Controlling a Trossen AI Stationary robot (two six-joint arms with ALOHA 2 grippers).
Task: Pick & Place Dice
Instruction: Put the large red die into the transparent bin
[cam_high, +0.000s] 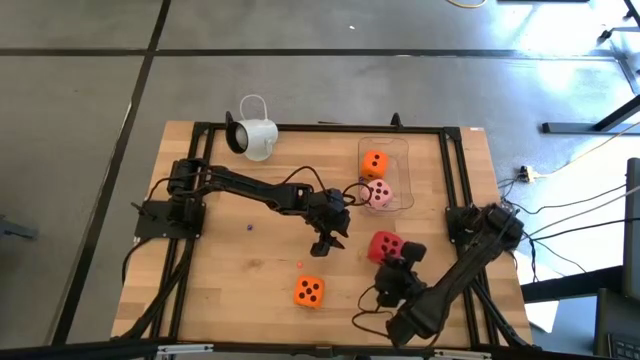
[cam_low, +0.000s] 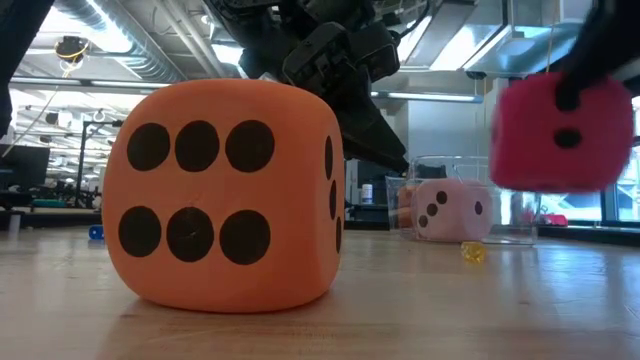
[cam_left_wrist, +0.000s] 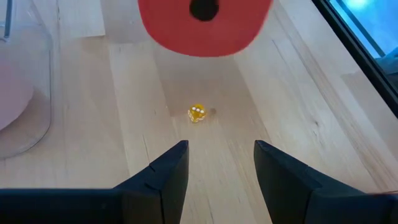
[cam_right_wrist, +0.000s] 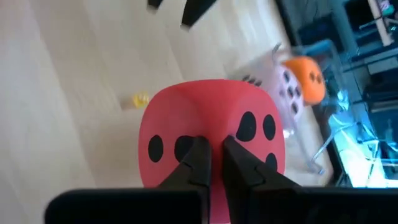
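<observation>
Clear bin (cam_high: 398, 150) near desk (cam_high: 230, 270) far edge holds orange die (cam_high: 374, 163), pink die (cam_high: 379, 194); right gripper (cam_right_wrist: 210, 163) probably pinching red die (cam_right_wrist: 211, 134), left gripper (cam_left_wrist: 219, 163) released.

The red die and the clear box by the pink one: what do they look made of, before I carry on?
The red die looks like soft foam with a matte skin: the right gripper is shut on it and its fingers press into the face. The clear box looks like thin glossy transparent plastic; the pink die shows through its wall, though glass can't be excluded.
</observation>
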